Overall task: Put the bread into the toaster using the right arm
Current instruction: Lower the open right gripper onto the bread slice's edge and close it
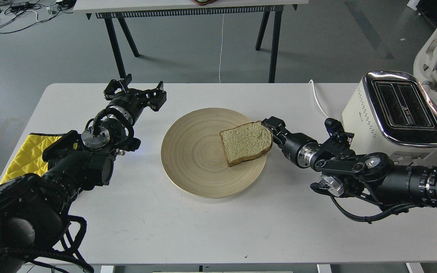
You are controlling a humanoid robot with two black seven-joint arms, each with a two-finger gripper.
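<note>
The bread [246, 143] lies flat on the right side of a round wooden plate [194, 159] in the middle of the white table. My right gripper [271, 127] sits at the bread's right crust edge, touching or nearly touching it. Its fingers are dark and I cannot tell them apart. The cream-white toaster [391, 110] with a chrome top and two empty slots stands at the table's right end, behind my right arm. My left gripper [138, 91] is open and empty, to the left of and behind the plate.
A yellow quilted cloth [27, 153] lies at the table's left edge under my left arm. The toaster's white cable [316, 99] runs off the table's back edge. A white chair [436, 41] stands behind the toaster. A second table [188, 5] stands farther back.
</note>
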